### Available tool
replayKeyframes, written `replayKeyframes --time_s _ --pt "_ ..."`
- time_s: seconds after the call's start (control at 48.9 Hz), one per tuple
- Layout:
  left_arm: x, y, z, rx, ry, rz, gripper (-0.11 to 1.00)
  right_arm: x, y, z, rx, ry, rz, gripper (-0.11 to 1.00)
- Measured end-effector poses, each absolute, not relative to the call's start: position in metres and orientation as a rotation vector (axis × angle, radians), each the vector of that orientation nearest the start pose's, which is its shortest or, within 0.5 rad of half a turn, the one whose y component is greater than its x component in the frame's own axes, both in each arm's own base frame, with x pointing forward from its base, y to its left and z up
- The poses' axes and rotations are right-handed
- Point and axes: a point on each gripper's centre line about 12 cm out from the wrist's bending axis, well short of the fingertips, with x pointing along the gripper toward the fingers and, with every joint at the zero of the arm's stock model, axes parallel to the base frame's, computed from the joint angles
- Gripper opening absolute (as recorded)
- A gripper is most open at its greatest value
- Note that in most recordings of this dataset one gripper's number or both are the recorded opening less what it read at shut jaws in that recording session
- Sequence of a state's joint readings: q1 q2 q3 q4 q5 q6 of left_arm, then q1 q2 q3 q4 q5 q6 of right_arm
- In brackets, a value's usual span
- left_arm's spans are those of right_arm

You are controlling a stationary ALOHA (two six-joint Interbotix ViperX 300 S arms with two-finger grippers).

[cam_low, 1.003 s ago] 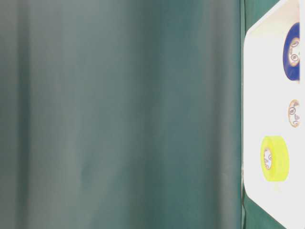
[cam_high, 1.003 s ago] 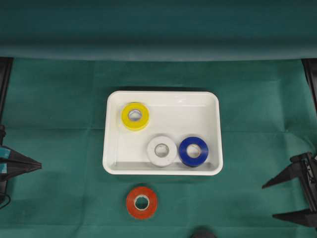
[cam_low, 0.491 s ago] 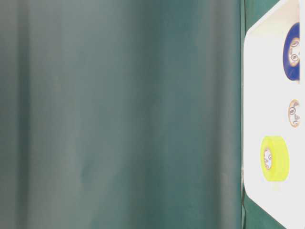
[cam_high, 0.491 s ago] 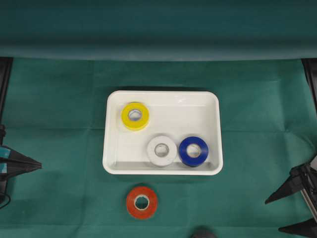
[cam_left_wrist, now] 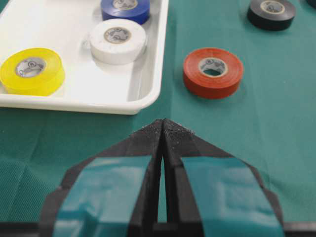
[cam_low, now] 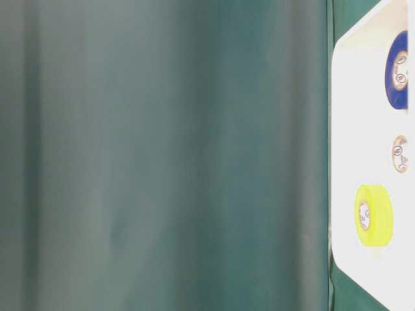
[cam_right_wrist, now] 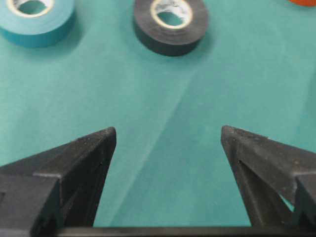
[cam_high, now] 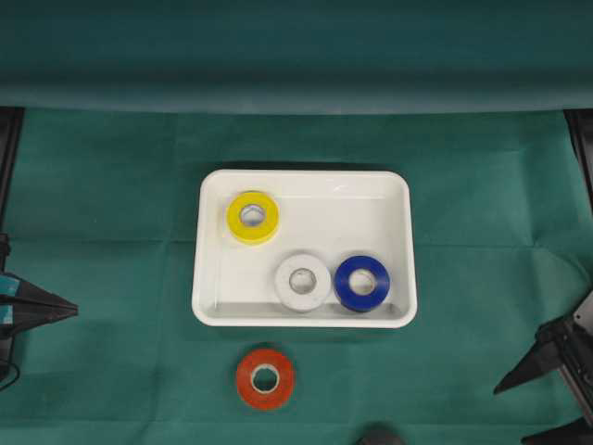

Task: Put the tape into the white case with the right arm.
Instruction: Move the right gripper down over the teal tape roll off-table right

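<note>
In the right wrist view the right claw [cam_right_wrist: 168, 136] hangs empty, jaws apart, over the desk [cam_right_wrist: 163, 148]; the black tape [cam_right_wrist: 170, 25] lies flat straight ahead, top centre (closer than the light-blue roll [cam_right_wrist: 35, 19]).

White case [cam_high: 303, 318]: glossy, smooth plastic. Cloth [cam_high: 111, 232] over tabletop: matt green, finely woven, creased. Red tape roll [cam_left_wrist: 213, 71]: smooth, slight sheen. Left claw [cam_left_wrist: 163, 129] fingertips: rough black.
</note>
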State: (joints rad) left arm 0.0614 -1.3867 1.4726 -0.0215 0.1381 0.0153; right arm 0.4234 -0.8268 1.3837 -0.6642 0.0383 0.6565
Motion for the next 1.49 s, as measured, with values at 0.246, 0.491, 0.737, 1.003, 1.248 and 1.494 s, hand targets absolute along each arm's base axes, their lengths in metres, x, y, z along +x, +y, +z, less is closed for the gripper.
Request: replayKeyframes --time_s 0.246,0.491,0.737,1.003,1.248,1.494 --pt "0.130 0.008 0.189 -0.013 0.224 0.059 0.00 0.182 0.087 0.150 -0.138 0.622 0.442 0.58" --pt "0.130 0.008 0.189 -0.013 0.224 0.059 0.00 0.213 0.116 0.144 -0.161 0.671 0.521 0.58" --pt "0.130 0.008 0.189 -0.013 0.224 0.059 0.00 0.241 0.137 0.138 -0.172 0.704 0.544 0.58" --pt "0.130 0.008 0.189 -0.013 0.224 0.059 0.00 0.262 0.158 0.127 -0.177 0.725 0.583 0.58" --pt "0.130 0.008 0.189 -0.013 0.224 0.059 0.00 0.276 0.173 0.118 -0.176 0.735 0.608 0.58" --pt "0.130 0.008 0.189 -0.012 0.224 0.059 0.00 0.283 0.180 0.111 -0.180 0.748 0.615 0.58"
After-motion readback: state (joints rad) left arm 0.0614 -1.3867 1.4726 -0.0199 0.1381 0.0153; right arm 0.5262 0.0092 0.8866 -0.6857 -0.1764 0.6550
